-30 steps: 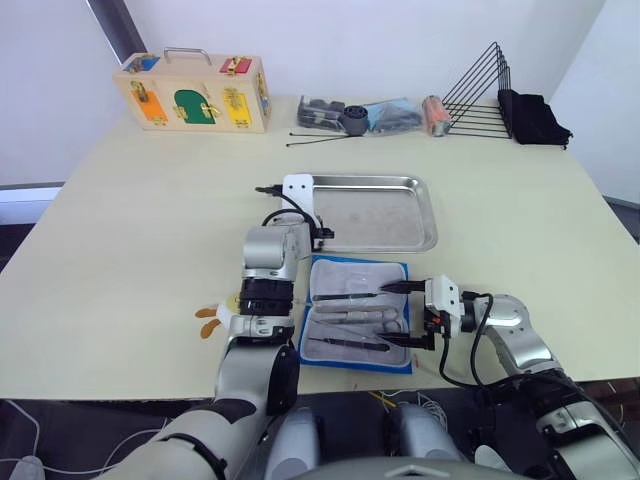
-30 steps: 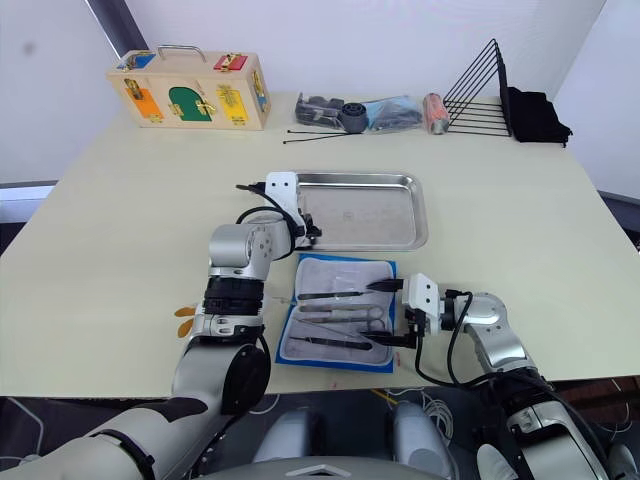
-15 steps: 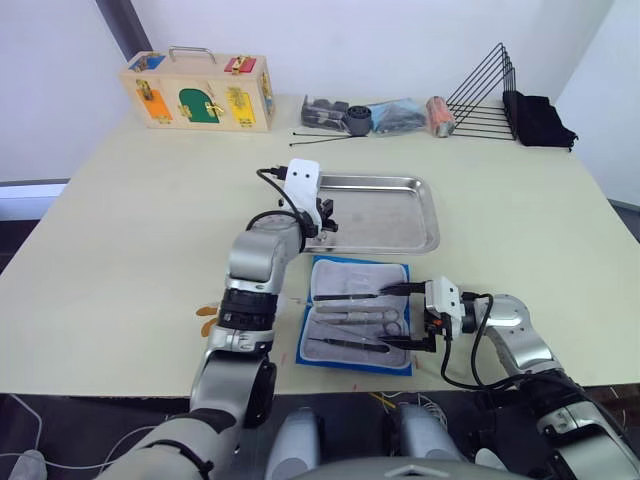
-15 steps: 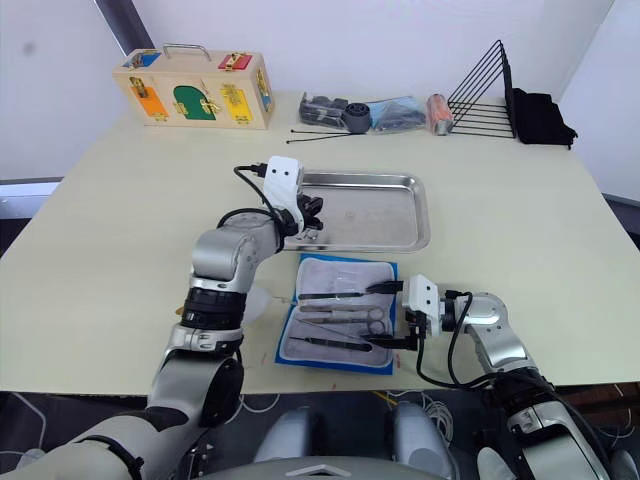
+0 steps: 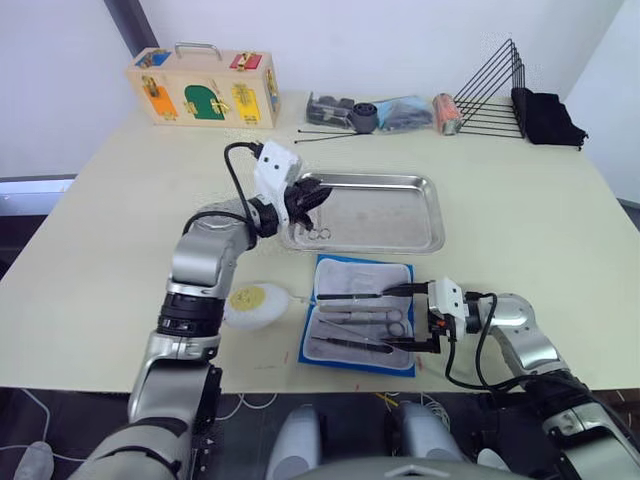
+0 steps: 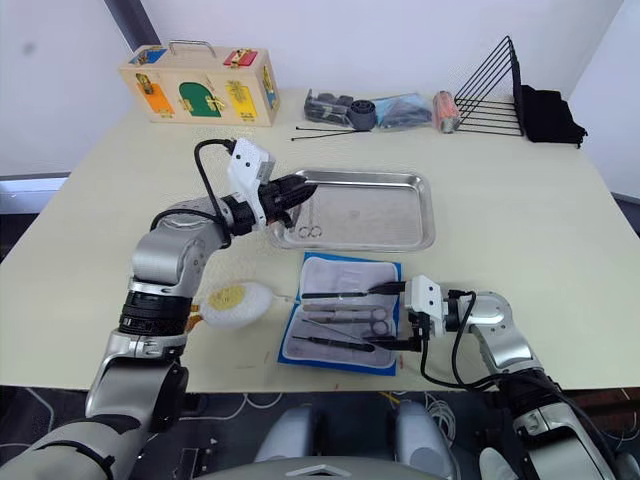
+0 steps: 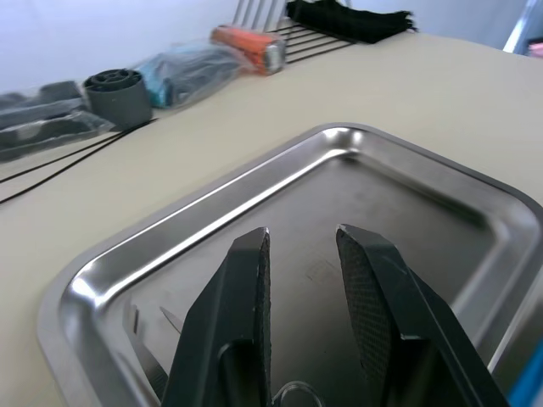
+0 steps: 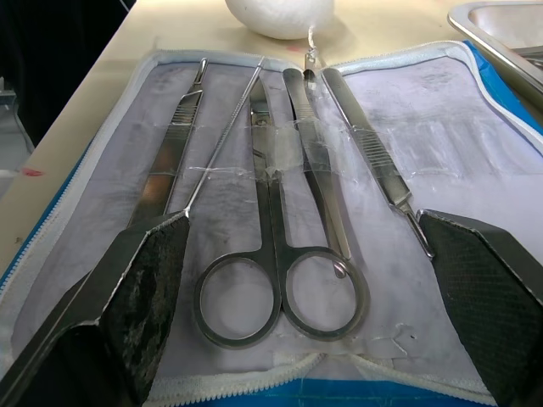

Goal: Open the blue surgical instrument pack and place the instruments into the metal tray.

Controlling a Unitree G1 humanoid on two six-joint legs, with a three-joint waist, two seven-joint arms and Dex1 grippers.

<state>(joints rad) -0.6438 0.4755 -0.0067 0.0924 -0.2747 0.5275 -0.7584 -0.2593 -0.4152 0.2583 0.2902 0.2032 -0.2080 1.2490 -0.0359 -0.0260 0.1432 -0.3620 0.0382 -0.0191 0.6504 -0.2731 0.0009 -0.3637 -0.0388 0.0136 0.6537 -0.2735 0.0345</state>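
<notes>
My left gripper (image 5: 312, 196) had risen and tilted up from low at the left end of the metal tray (image 5: 420, 235) at frame centre, fingers slightly parted and empty; a ring-handled pair of scissors (image 5: 318, 233) lay in the tray's lower-left corner. That uncovered a white egg-shaped toy (image 5: 252, 304). The blue surgical instrument pack (image 5: 361, 314) stayed open below the tray, instruments (image 8: 280, 246) inside. My right gripper (image 5: 410, 315) stayed spread wide at its right edge.
</notes>
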